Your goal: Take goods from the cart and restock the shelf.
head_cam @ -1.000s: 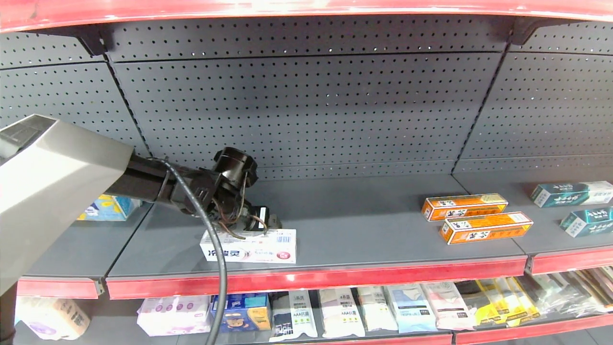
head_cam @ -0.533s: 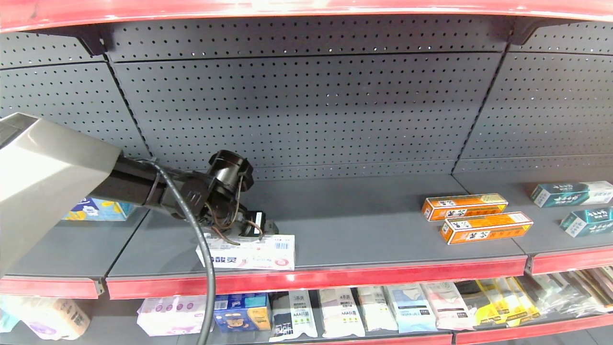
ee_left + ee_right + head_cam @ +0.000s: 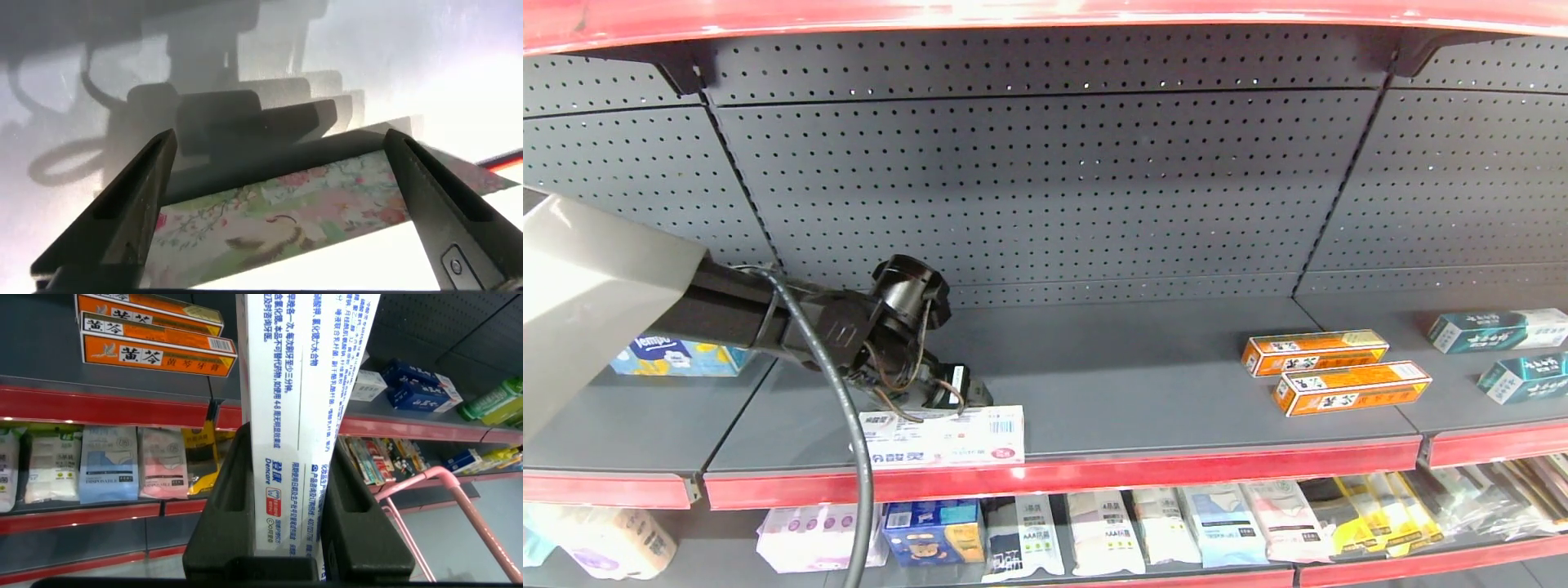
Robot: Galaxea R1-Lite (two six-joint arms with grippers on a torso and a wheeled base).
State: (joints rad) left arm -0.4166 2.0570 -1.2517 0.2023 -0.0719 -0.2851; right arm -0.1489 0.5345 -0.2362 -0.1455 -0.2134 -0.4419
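The left gripper (image 3: 958, 393) is held low over the front of the grey shelf (image 3: 1160, 384), with its fingers spread wide and released. A white-and-pink box (image 3: 943, 437) is laid flat along the shelf's front edge, just under those fingers. Whether it is touched by them cannot be told. Two orange boxes (image 3: 1352, 388) are laid on the same shelf, well apart from it toward the right. The right gripper (image 3: 294, 437) is clenched on a long white box (image 3: 306, 376) with blue print, which is held upright between its fingers. A pink cart frame (image 3: 445, 510) is seen beyond it, near the shelves.
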